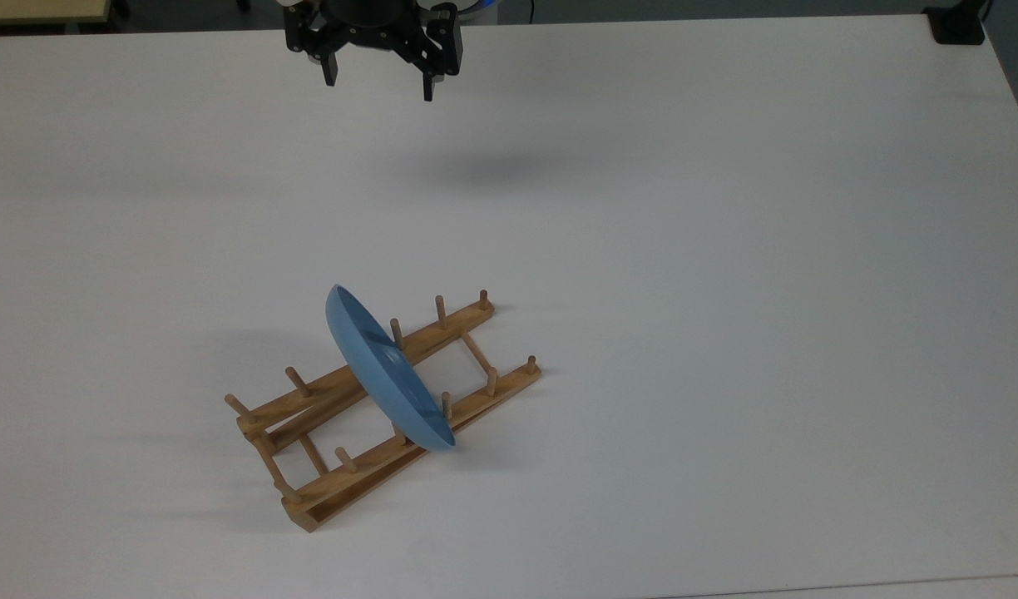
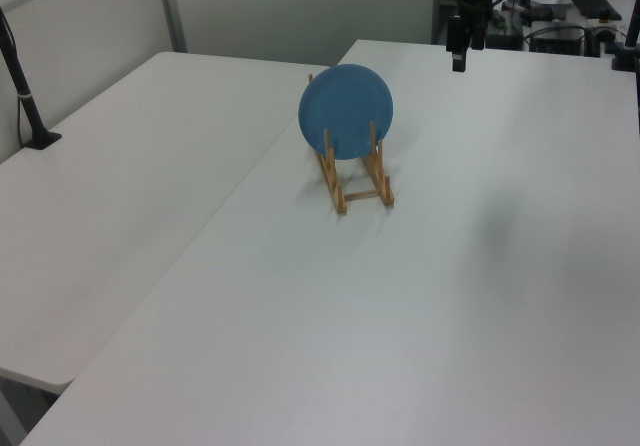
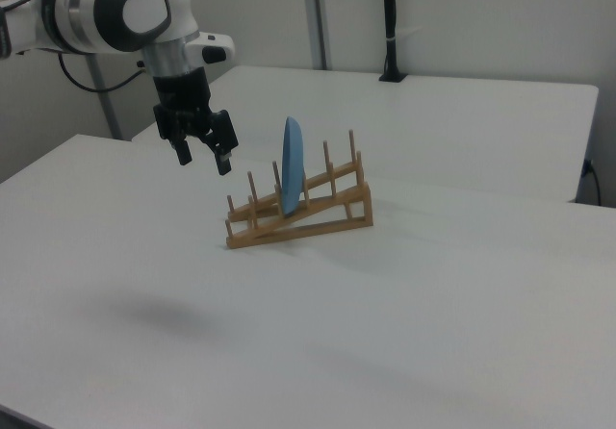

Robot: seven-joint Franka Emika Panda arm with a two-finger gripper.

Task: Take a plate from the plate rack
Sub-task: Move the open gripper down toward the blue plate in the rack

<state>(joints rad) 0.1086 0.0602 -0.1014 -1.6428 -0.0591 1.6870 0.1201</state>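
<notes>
A light-blue round plate stands on edge between the pegs of a light-brown wooden plate rack on the white table. Seen from the left view, the plate faces the camera above the rack. In the right view the plate appears edge-on in the rack. My gripper hangs high above the table near the top view's upper edge, open, with nothing between its fingers, well apart from the plate. The gripper hovers to the right view's left of the rack.
The white table spreads wide around the rack. A second table adjoins it on the left view's left. A black post stands at the right view's far edge, and a black object sits at the top view's upper right corner.
</notes>
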